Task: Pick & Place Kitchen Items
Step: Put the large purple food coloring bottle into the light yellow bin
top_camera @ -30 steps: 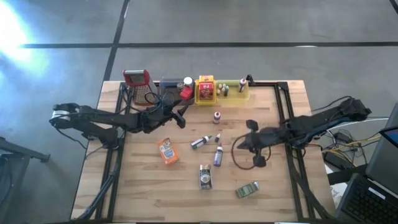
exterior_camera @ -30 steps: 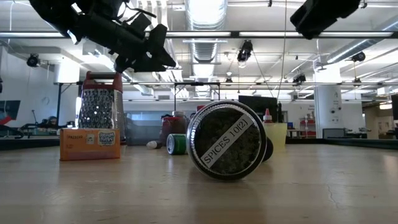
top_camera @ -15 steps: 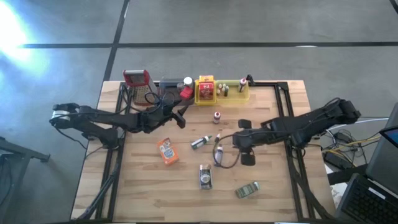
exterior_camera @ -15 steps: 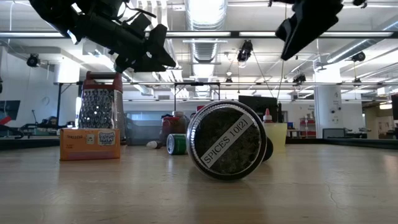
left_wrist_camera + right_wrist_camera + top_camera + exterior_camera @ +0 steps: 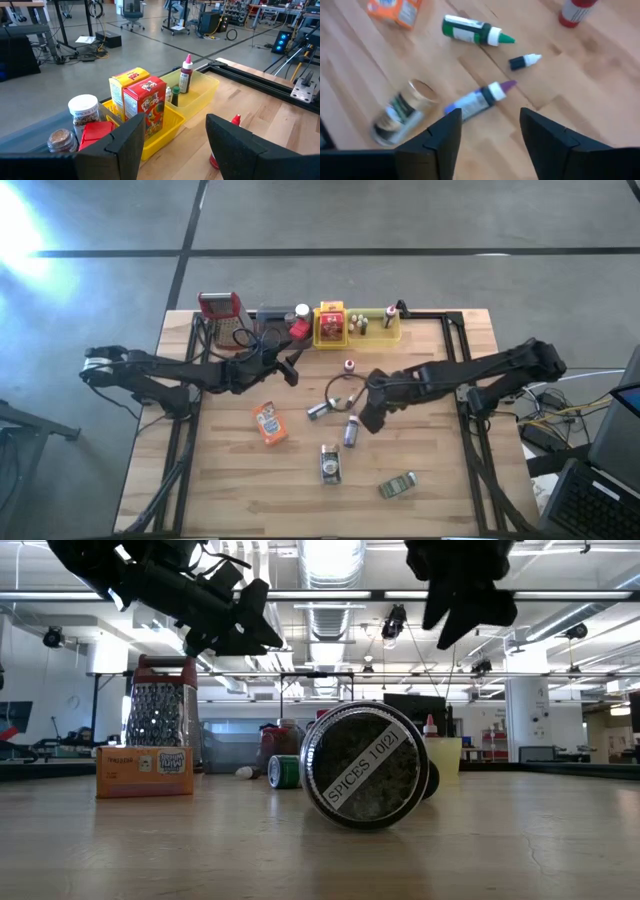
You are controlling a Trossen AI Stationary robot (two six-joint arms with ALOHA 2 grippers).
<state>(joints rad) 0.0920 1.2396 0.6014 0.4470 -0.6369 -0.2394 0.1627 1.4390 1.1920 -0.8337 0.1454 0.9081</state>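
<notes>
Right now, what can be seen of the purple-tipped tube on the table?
The purple-tipped tube is a small squeeze tube with a blue-purple body, white collar and purple pointed tip, apparently plastic. It lies on its side on the bare wood table, touching nothing visible. The open right gripper hangs above it, not holding it. A jar lies beside it.

Left arm stretched in from the left edge, left gripper [image 5: 290, 367] raised at mid-rear, fingers [image 5: 125, 145] parted, empty. Right arm reaching in from the right edge, right gripper [image 5: 365, 418] above table centre, fingers [image 5: 440, 140] apart, empty.
</notes>
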